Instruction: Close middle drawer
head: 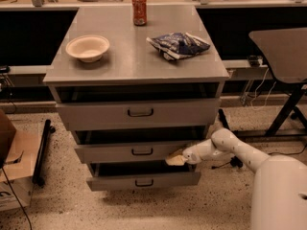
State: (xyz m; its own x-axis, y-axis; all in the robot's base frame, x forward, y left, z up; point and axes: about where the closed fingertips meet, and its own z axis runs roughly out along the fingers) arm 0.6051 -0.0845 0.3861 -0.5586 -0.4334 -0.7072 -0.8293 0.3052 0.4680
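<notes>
Grey middle drawer (pixel 110 153), second of three, looks mostly in but not yet flush. My end effector (pixel 176 159) sits against its right front, open or closed I cannot tell, so a final push remains.

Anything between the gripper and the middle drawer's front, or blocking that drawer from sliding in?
Nothing visible does. The gripper is at the right end of the middle drawer front, seemingly against it. The strip of drawer interior that shows is dark, with nothing seen sticking up.
</notes>
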